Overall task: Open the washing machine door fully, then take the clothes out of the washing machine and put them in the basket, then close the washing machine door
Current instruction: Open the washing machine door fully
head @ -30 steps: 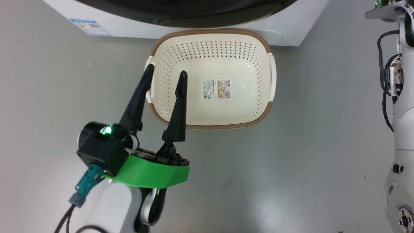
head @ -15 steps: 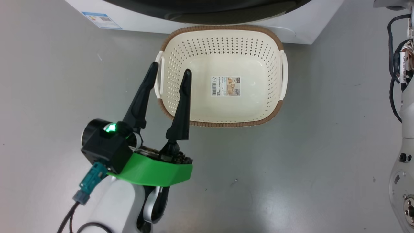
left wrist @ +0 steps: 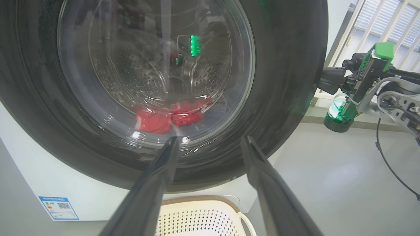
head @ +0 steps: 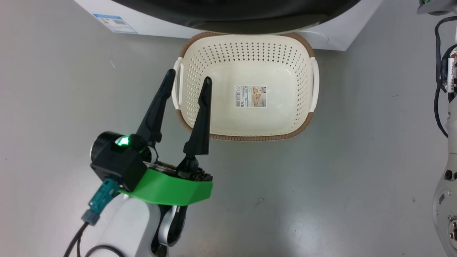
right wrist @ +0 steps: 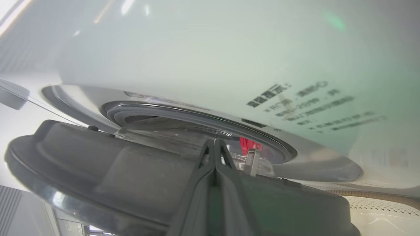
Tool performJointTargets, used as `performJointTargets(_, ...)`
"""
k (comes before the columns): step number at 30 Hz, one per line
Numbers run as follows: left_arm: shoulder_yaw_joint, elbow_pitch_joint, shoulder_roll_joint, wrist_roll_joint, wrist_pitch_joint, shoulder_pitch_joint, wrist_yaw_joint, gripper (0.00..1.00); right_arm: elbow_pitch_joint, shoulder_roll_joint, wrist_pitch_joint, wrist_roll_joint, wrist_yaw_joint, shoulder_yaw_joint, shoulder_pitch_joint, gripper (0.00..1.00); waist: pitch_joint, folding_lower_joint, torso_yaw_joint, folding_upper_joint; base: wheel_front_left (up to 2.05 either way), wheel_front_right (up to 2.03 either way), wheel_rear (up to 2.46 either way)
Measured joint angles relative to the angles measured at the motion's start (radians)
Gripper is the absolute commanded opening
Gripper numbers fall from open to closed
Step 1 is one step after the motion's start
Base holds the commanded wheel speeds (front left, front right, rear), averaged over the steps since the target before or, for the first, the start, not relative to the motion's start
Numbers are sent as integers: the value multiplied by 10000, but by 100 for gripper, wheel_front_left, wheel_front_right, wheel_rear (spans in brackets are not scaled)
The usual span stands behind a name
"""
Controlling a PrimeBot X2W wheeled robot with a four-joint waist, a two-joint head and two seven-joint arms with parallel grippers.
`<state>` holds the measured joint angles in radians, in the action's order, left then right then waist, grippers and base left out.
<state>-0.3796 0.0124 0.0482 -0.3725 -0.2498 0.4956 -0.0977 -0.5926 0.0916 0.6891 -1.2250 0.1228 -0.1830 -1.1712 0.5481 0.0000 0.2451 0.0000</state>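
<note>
- Our left claw (head: 188,76) hangs with its fingers spread apart and nothing between them, out in front of the washing machine (left wrist: 49,177).
- Our right claw (right wrist: 215,141) has its fingers pressed together, gripping nothing. The tips sit at the edge of the washing machine door (left wrist: 288,82), on the side of the washing machine away from its blue-white label (left wrist: 58,207). We cannot tell whether they touch it.
- The door looks slightly ajar, with the grey gasket (right wrist: 197,113) showing in the gap. We judge it stiff, hinged and fairly heavy, with a glossy, slippery rim. It is best hooked behind that free edge, not pinched at the glass.
- The clothes (left wrist: 154,119) lie low in the drum (left wrist: 144,82) inside the washing machine, behind the glass. They should be soft, light and limp. We would pinch a raised fold, though trailing cloth may catch on the gasket.
- The basket (head: 246,137) stands on the floor (head: 321,178) just in front of the washing machine, below the door. It has no clothes in it yet, just a paper label (head: 251,96). It is light and could slide if bumped.
- Count: one washing machine, one door, one basket, two claws. We see two red lumps but cannot count the garments.
</note>
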Motion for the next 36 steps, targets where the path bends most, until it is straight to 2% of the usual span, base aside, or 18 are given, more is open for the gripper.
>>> performJointTargets(12, 31, 207, 17, -165, -42, -44, 25, 100, 669, -67, 545, -102, 2, -10, 762, 0, -284, 0, -36, 0, 0, 0, 0)
performJointTargets(18, 33, 359, 75, -165, -42, -135, 25, 100, 1104, -115, 727, -556, 2, -6, 1648, 0, -640, 0, -68, 0, 0, 0, 0)
performJointTargets(27, 23, 456, 213, -180, -23, -302, 13, 100, 1365, -136, 725, -1302, 2, 512, 2490, 0, -1132, 0, -155, 0, 0, 0, 0)
performJointTargets(36, 21, 525, 316, -270, 17, -553, -4, 100, 1707, -188, 894, -1388, 2, 673, 3214, 0, -1620, 0, -82, 0, 0, 0, 0)
